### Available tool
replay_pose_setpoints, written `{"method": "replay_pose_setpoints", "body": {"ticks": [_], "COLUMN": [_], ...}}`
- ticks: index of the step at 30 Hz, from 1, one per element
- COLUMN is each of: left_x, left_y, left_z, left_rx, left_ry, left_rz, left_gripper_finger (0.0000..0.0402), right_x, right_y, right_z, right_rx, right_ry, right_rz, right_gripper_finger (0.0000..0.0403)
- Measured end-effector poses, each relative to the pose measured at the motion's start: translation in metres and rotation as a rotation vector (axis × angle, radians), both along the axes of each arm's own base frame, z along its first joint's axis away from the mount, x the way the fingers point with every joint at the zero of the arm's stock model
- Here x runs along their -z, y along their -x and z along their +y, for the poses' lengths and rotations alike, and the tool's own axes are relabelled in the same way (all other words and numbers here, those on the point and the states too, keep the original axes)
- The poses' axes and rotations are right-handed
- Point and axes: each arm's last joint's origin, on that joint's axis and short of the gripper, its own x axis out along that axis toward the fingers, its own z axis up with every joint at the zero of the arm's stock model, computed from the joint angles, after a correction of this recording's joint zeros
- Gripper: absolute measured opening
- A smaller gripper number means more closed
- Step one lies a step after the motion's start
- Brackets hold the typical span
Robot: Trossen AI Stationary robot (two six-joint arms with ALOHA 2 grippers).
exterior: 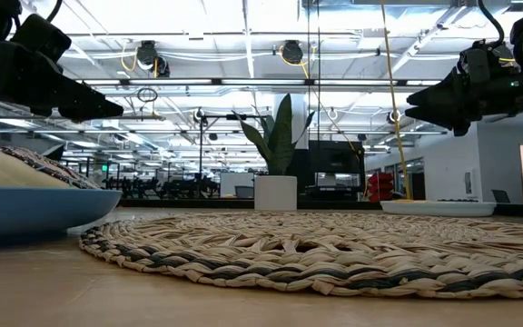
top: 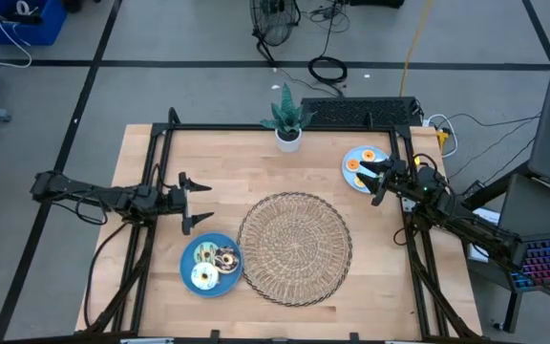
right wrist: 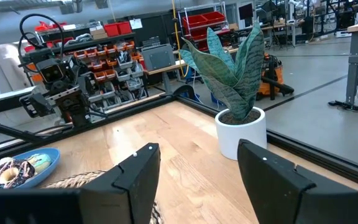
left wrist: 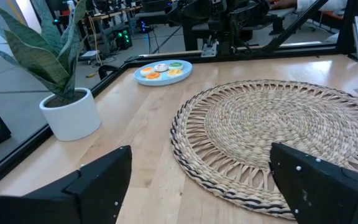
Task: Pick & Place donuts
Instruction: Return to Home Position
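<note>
Donuts on dark plate left of mat, others on light plate right of it. Left end effector wide, right end effector half open, both empty. Retract high, clear of plates.

Bright, even overhead light covers the bench, with only faint, soft shadows. In the low view ceiling lights glare white at 12 o'clock, leaving the left arm and right arm as dark silhouettes.
</note>
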Motion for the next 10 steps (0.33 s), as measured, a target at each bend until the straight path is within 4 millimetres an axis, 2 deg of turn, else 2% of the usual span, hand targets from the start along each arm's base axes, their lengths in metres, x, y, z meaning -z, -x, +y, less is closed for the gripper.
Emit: {"method": "replay_pose_setpoints", "body": {"ticks": [10], "left_x": [0.0000], "left_y": [0.0000], "left_z": [0.0000], "left_rx": [0.000], "left_ry": [-0.001], "left_rz": [0.000], "left_gripper_finger": [0.0373], "right_x": [0.0000], "right_y": [0.0000], "right_z": [0.0000], "right_rx": [0.000], "right_ry": [0.000], "right_rz": [0.000], "right_gripper_finger": [0.0202]}}
